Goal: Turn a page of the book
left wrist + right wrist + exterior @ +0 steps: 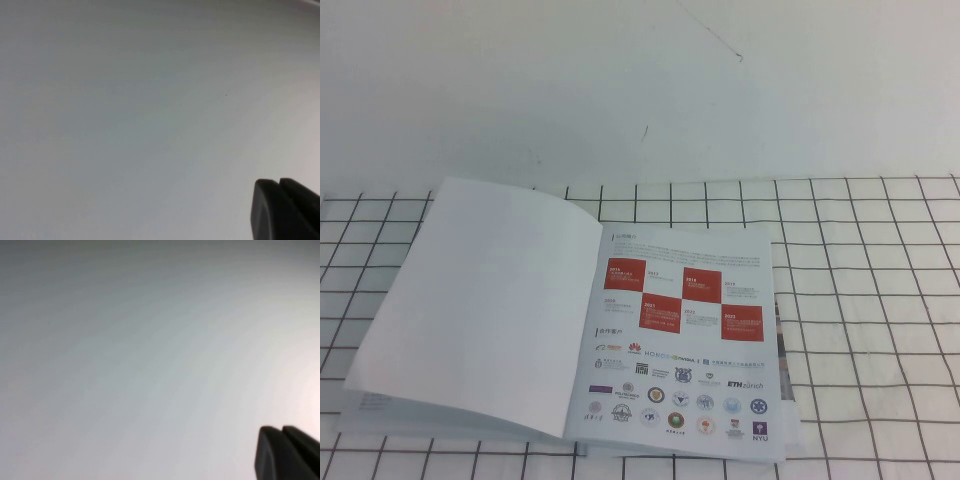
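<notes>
One book point(570, 330) open; left gripper point(285, 210), right gripper point(287, 452) off-table.

White book point(520, 330); page point(685, 340) red checker squares, multicolour logos; cloth point(860, 300) white, black grid.

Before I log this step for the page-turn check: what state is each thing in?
book: open, lying flat on the checked cloth.
page: lying flat on the right, checker-and-logo face up.
blank white sheet: on the left, bowed upward.
left gripper: out of the high view, facing a blank surface.
right gripper: likewise.
</notes>
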`<action>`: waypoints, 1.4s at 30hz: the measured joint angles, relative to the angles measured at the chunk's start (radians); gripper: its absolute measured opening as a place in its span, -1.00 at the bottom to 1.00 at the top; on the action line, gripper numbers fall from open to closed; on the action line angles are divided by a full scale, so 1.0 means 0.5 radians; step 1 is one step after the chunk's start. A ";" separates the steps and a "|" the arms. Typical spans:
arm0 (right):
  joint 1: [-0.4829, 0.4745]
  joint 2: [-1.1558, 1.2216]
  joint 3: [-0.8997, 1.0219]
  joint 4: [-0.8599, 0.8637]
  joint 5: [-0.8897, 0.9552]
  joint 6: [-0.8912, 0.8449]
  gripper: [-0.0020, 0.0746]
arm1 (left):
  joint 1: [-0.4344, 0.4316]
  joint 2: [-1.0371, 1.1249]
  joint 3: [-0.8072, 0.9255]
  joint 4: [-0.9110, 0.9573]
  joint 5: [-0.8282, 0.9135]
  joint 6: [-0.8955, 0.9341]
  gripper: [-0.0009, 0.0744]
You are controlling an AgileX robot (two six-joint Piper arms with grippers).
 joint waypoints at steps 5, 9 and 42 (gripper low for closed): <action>0.000 0.000 -0.325 -0.076 0.197 0.117 -0.95 | 0.000 0.000 -0.394 0.054 0.365 -0.008 -0.98; 0.000 -0.002 -0.634 -0.131 0.573 0.252 -0.95 | 0.000 -0.003 -0.697 0.063 0.726 -0.021 -0.98; 0.000 1.075 -1.097 0.192 2.864 0.000 -0.95 | -0.394 1.862 -1.101 -0.310 2.779 0.181 -0.98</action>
